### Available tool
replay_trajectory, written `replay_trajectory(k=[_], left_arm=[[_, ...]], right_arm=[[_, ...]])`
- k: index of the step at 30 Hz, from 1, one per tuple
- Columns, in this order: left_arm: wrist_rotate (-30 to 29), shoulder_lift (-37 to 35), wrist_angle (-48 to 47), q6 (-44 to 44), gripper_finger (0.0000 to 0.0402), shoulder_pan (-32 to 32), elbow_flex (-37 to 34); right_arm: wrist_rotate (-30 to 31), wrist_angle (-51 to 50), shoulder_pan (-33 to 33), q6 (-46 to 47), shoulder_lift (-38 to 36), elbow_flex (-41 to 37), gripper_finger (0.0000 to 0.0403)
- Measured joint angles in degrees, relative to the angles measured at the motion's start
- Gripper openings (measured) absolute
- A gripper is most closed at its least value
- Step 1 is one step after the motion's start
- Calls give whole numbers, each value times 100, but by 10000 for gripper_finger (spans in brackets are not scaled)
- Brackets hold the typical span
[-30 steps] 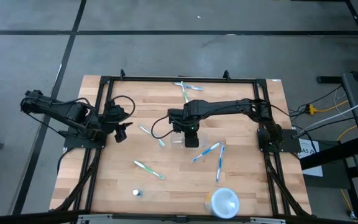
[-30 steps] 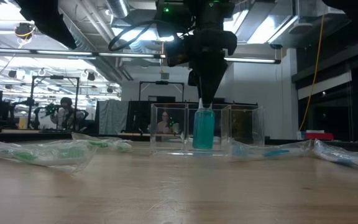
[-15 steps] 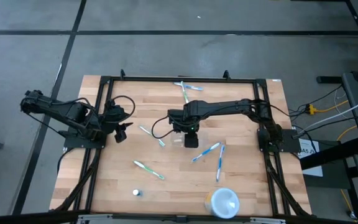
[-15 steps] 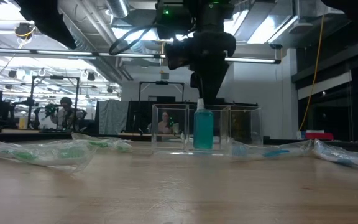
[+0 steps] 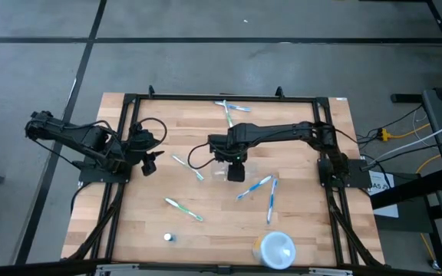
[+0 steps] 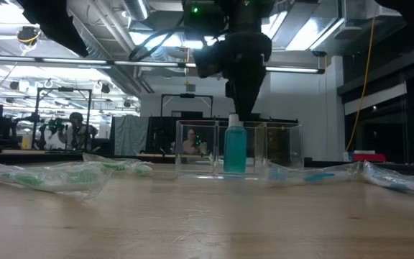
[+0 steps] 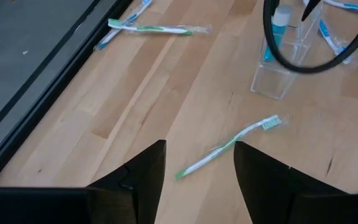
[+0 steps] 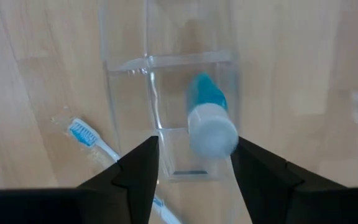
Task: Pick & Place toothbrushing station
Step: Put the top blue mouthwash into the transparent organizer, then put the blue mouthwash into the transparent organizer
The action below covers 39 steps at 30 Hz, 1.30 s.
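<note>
The clear toothbrushing station stands on its base at the middle of the table; it also shows in the right wrist view and the left wrist view. A teal bottle with a white cap stands upright in its middle compartment. My right gripper is open just above the bottle's cap, touching nothing. My left gripper is open and empty near the table's left edge.
Wrapped toothbrushes lie around the station: one to its left, one nearer the front, two to its right, and some at the far edge. A round white cup and a small cap sit near the front edge.
My right gripper has gone up a little, off the top of the bottle's cap. The bottle stays upright in the station's middle compartment.
</note>
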Motion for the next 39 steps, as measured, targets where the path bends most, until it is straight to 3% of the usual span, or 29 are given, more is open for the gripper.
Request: replay_trajectory(k=[11,15,18,20,24,28,31,36,39], left_arm=[[28,0,0,-129,184,-1,0],[385,-2,-1,-619,184,1,0],[1078,-2,-22,-1171,184,1,0],[1853,5,-20,-1364,184,-34,0],[3142,214,88,-1871,184,-529,-25],[3278,753,1312,-2427,184,-1684,-277],[3014,1492,1695,-2774,183,-2532,-298],[2512,2942,1642,-3303,164,-3150,147],[2455,3794,973,-3347,147,-3194,680]], right_arm=[[405,-255,1,431,-600,0,201],[427,-275,48,642,-1039,0,201],[425,-219,110,886,-1511,0,201],[421,-204,186,982,-1878,0,201],[421,-164,526,1151,-2617,2,201],[455,-163,1067,1404,-3119,7,201],[656,-160,1516,1651,-3392,7,201],[1031,-165,2209,2119,-3767,7,201],[1282,-160,2655,2419,-4006,7,201]])
